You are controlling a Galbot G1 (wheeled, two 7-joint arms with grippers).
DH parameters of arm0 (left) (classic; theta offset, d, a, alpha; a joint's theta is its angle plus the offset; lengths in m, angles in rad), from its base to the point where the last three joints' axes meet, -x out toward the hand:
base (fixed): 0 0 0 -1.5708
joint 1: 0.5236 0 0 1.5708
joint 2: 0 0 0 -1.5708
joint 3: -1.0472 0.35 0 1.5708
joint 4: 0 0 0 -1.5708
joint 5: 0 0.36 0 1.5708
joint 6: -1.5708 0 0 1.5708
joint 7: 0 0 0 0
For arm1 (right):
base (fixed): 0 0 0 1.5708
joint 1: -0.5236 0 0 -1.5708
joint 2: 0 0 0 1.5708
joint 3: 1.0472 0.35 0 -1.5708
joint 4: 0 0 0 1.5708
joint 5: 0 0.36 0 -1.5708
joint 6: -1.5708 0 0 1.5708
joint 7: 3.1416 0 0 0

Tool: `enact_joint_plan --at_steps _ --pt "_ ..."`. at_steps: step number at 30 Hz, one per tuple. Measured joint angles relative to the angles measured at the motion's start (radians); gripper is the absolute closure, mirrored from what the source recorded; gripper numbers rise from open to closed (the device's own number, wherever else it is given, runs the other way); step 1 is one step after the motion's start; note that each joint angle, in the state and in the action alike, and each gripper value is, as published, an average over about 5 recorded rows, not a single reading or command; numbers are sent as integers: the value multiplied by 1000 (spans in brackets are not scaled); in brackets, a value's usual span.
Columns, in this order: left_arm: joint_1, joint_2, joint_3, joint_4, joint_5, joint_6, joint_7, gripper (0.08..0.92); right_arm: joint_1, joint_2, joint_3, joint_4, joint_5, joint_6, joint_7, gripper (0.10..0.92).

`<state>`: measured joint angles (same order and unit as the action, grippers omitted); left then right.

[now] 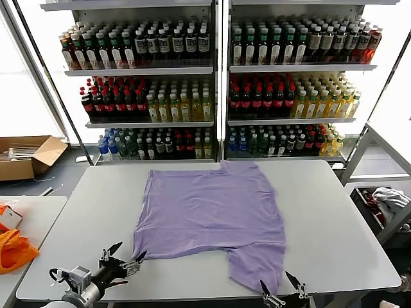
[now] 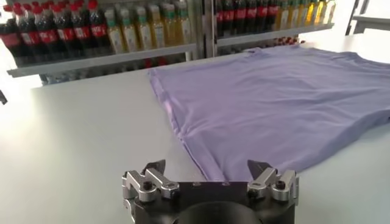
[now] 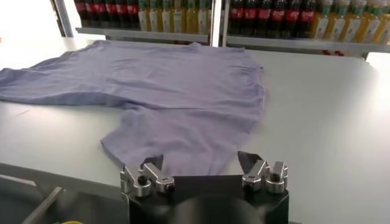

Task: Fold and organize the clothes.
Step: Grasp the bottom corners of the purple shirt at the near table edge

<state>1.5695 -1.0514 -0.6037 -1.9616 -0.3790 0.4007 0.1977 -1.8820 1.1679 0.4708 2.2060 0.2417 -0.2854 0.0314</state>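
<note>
Head view is showing the lavender T-shirt [image 1: 209,215] lying spread flat, plain side up, in the middle of the grey worktop [image 1: 347,224], one sleeve trailing toward the near edge. The left gripper [image 1: 126,255] is hovering at the shirt's near left corner, its fingers [image 2: 155,172] standing wide apart and gripping nothing. The right gripper [image 1: 282,284] is sitting at the near edge, just by that trailing sleeve, fingers [image 3: 250,163] parted too, with the sleeve's end between them, not yet gripped. Behind the worktop, shelves of bottles [image 1: 154,96] are filling the background.
</note>
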Motion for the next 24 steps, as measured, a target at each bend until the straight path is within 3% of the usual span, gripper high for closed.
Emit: enact_joint_plan --at_steps 15,24 --pt "1 -10 8 30 -11 -18 9 666 -6 0 -2 -15 4 26 -16 894" --pt "30 -17 -6 -5 -12 -17 3 896 -32 -11 16 18 4 62 -58 918"
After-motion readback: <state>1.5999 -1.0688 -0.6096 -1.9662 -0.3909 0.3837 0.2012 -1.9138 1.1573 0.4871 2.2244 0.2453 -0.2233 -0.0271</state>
